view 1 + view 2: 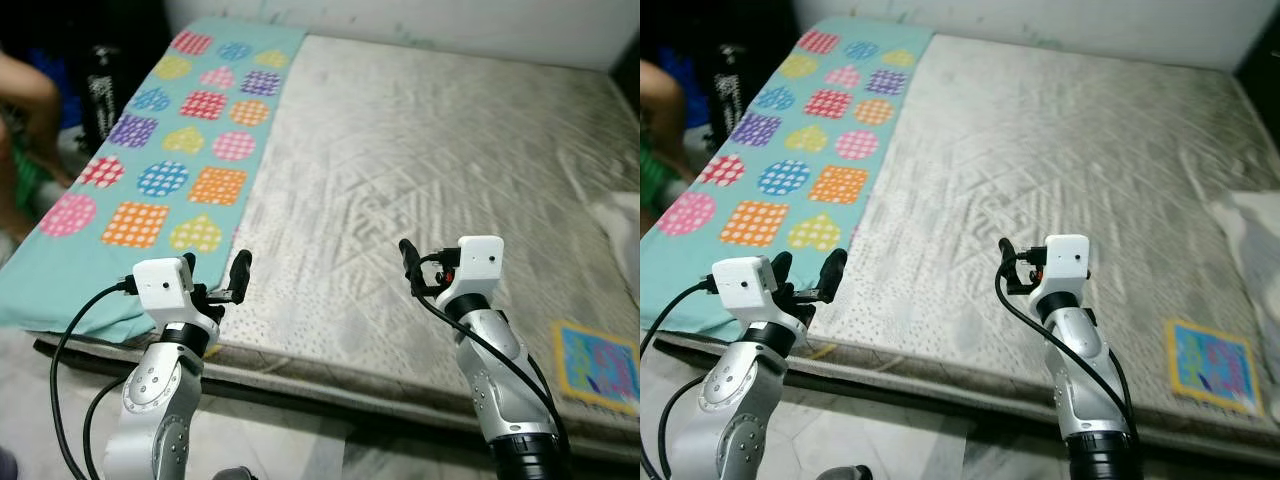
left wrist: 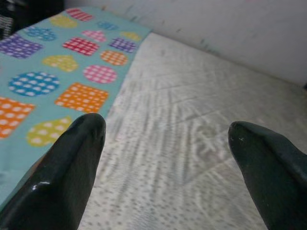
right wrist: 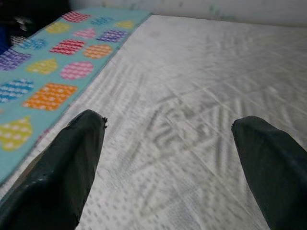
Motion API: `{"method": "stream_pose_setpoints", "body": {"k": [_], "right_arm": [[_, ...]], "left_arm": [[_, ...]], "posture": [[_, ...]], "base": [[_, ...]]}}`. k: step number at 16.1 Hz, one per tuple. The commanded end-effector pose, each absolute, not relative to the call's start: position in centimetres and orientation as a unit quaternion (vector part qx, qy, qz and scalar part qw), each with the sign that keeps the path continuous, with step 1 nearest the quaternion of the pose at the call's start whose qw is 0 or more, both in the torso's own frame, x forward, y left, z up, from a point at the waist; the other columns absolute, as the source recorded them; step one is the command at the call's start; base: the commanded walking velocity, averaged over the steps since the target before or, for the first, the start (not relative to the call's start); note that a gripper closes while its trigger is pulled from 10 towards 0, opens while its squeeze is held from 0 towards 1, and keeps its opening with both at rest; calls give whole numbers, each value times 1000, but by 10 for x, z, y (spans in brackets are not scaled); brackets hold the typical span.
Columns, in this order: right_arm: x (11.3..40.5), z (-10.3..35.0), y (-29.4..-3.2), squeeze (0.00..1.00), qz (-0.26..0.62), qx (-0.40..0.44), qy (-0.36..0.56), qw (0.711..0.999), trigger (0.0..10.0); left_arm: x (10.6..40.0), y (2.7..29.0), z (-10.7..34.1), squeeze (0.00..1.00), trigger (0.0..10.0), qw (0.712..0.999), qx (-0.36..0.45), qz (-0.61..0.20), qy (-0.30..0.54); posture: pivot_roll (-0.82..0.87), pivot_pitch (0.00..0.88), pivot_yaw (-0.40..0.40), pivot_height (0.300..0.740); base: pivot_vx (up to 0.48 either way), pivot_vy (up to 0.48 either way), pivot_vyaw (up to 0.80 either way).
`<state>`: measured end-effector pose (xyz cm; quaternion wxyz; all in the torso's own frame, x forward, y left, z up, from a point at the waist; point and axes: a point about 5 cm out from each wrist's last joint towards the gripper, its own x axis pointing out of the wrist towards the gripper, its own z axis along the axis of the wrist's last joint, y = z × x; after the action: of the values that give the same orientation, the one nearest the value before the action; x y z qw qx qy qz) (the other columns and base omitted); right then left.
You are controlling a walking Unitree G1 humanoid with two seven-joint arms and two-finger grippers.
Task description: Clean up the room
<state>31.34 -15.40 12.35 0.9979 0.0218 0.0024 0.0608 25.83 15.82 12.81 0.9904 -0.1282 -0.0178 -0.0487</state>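
A bare grey quilted mattress [image 1: 420, 150] lies before me. A teal sheet [image 1: 180, 150] printed with bright dotted hearts, circles and squares covers its left strip. My left gripper [image 1: 215, 268] hovers over the near edge where sheet meets mattress; in the left wrist view its fingers [image 2: 72, 163] stand wide apart with nothing between them. My right gripper [image 1: 428, 258] hangs above the near middle of the mattress, also open and empty, its fingers [image 3: 67, 167] spread in the right wrist view.
A small blue and yellow patterned flat thing [image 1: 597, 365] lies on the mattress near its front right corner. White crumpled cloth [image 1: 620, 225] sits at the right edge. A person [image 1: 25, 110] and a dark bottle-like object [image 1: 100, 95] are beside the bed at the left. A pale wall [image 1: 450, 20] runs behind.
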Motion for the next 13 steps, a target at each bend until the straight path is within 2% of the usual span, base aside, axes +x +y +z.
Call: {"method": "stream_pose_setpoints", "body": {"k": [1,4,13], "right_arm": [[310,120,-164,0,45,19,8,999,10000],[310,119,-165,0,44,18,8,999,10000],[309,118,-167,0,43,14,9,999,10000]], "left_arm": [[258,154,130,0,10000,990,-130,-58,-21],[259,154,130,0,10000,989,-130,-61,-21],[260,153,127,0,10000,988,-152,-33,-5]], "posture": [[54,155,-25,737],[53,155,-23,737],[54,154,-25,737]], "base": [[356,0,0],[352,0,0],[0,0,0]]}}
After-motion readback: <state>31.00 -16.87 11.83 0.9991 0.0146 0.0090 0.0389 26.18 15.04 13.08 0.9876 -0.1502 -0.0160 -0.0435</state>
